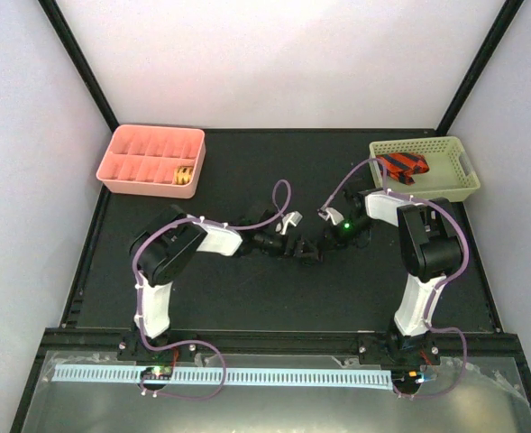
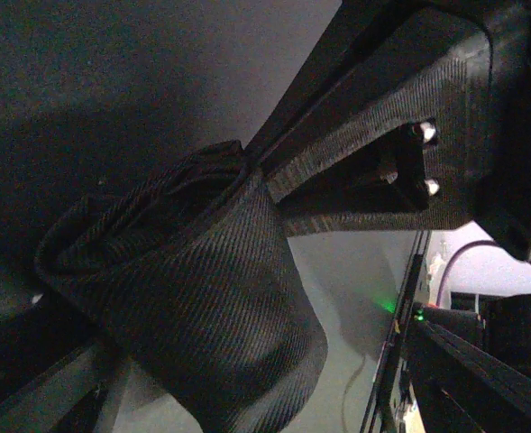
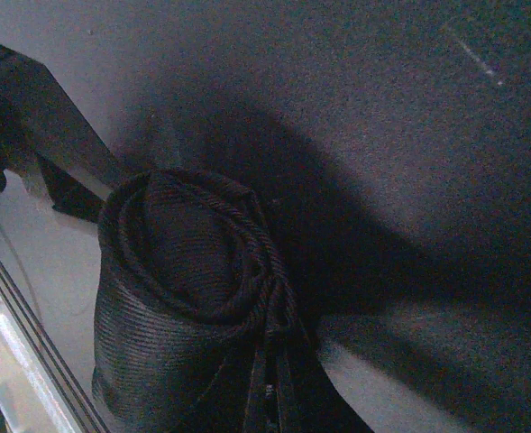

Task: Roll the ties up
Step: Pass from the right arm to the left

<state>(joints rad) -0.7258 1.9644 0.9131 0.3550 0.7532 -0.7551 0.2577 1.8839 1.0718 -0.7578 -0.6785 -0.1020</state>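
Black tie (image 3: 184, 298) sits wound into a snug coil near the middle of the desk (image 1: 247, 307), between the two claws. The right claw (image 3: 267, 388), reaching in from 3 o'clock, is pinched shut on the tie, with the turns lying beside its thin fingers. The left claw (image 2: 179, 289), coming from 9 o'clock, has its jaws set wide on either side of the coil. Its upper finger (image 2: 364, 135) lies against the cloth, but whether it presses yet I cannot tell. The striped tie (image 1: 402, 166) lies in the basket (image 1: 454, 185) at 2 o'clock. The yellow tie (image 1: 185, 176) is coiled in a compartment of the tray (image 1: 121, 153) at 10 o'clock. The step in hand looks like a handover of the finished roll to the left claw. To do it well, the left claw should close squarely across the outer wraps, trapping the loose end under a finger, and squeeze only enough to keep the turns from springing. Only then should the right claw let go, and it should draw straight back so the turns are not dragged out with it.
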